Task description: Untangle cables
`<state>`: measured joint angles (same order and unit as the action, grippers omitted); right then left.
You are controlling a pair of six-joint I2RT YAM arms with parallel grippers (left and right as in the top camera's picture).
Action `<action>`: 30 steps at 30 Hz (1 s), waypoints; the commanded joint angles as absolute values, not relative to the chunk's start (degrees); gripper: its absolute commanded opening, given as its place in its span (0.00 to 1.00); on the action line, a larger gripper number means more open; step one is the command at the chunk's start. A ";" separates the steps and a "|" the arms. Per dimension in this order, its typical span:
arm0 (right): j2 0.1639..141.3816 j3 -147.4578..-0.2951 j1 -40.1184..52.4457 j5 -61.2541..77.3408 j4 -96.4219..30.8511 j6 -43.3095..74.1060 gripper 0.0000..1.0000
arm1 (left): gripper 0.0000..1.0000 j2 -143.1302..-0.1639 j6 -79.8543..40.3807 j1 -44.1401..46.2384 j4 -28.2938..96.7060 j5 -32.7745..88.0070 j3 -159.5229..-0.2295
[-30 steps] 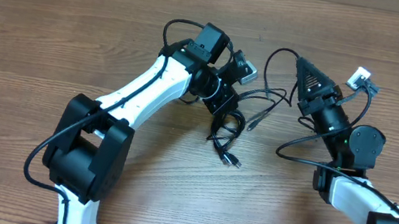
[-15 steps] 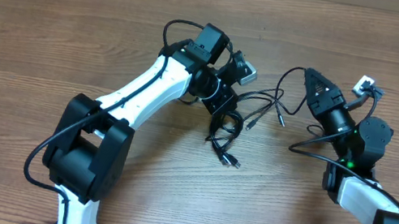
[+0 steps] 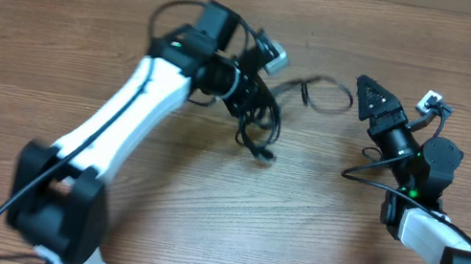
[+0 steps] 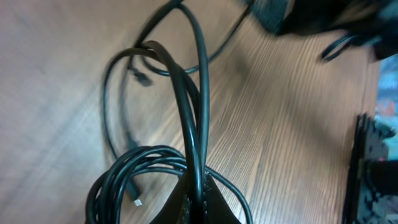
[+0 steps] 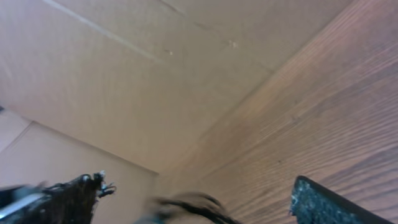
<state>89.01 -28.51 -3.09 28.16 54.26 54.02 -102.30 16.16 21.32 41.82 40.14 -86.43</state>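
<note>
The cables [image 3: 258,128] are a bunch of thin black cords. The left gripper [image 3: 248,103] has them. It sits right on top of the bunch and its jaws are squeezed shut on a few cords. In the left wrist view the cords run up out of its fingers [image 4: 214,208] in a thick strand [image 4: 201,93]. More loops curl to the side of that strand, and a small silver plug [image 4: 137,201] lies among them. The low part of the bunch hangs down toward the wooden table [image 3: 44,118]. I cannot tell if it touches the wood.

The left arm is long and stretched out. It reaches up to the bunch from the near left. Its white part slants toward the bunch and its black wrist bends down over it. The arm looks blurry.

One thin loop goes out from the bunch to the right. The right gripper [image 3: 367,90] is just past the end of that loop, apart from the bunch. Its fingers [image 5: 323,202] are spread wide and hold nothing. Something dark and blurry shows low between them in the right wrist view, too smeared to name. The right arm is folded up short, and its gripper points back toward the bunch.
</note>
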 commanded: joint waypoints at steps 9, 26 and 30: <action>89.12 -29.32 -3.38 36.05 63.00 54.00 1.00 | 0.04 -87.72 15.16 21.28 40.27 38.33 -87.70; 89.12 -29.32 4.25 42.76 73.32 53.52 1.00 | 0.04 -86.87 13.63 21.28 38.35 36.56 -87.70; 89.12 -29.32 4.82 43.22 73.28 53.52 1.00 | 0.04 -86.87 10.94 21.28 38.81 30.79 -87.70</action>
